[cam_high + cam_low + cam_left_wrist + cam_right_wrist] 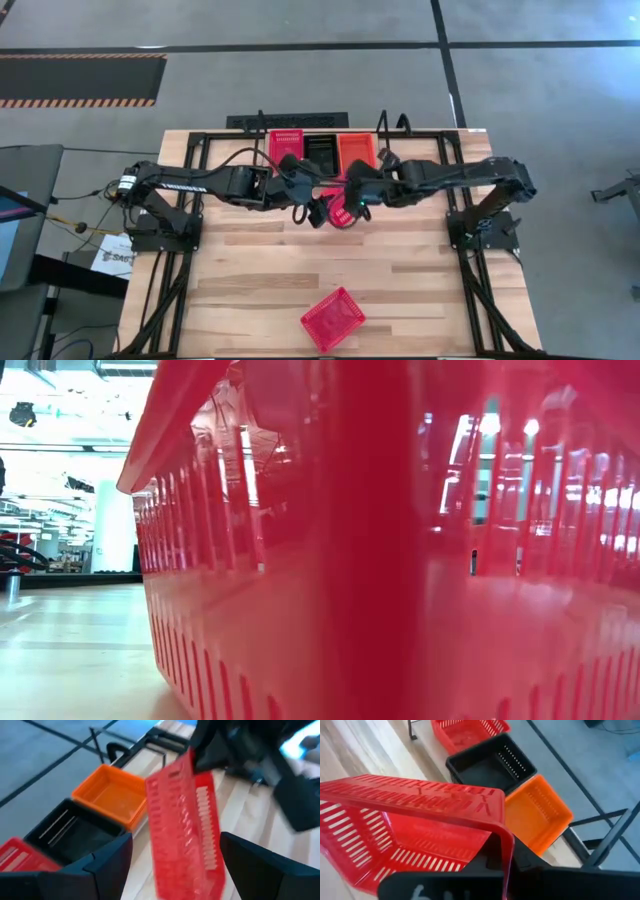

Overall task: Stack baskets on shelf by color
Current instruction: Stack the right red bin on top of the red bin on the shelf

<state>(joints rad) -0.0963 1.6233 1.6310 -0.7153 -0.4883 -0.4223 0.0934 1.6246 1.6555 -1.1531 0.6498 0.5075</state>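
Observation:
On the shelf [400, 128] at the table's far edge, a red basket [286, 145], a black one [320, 150] and an orange one [357, 150] stand side by side on their bottoms. Above the table's middle my right gripper [347, 203] is shut on another red basket [185, 835]. My left gripper [176, 837] is open just left of that basket, with a finger showing on either side of it in the left wrist view and no touch visible. A further red basket [333, 318] lies near the table's front edge. My right gripper pinches the red basket's rim at one short end [506, 851] between its two fingers. The fingers slant down from the table's right. The basket is lifted clear of the table, tipped on its side, and hangs below the fingers [205, 757].
Black wire uprights [102, 747] stand at the shelf's ends. Both arms' bases and black frame rails [480, 225] sit at the table's left and right sides. The red basket by the front edge fills the low view [400, 560]. Bare wood [260, 270] lies between.

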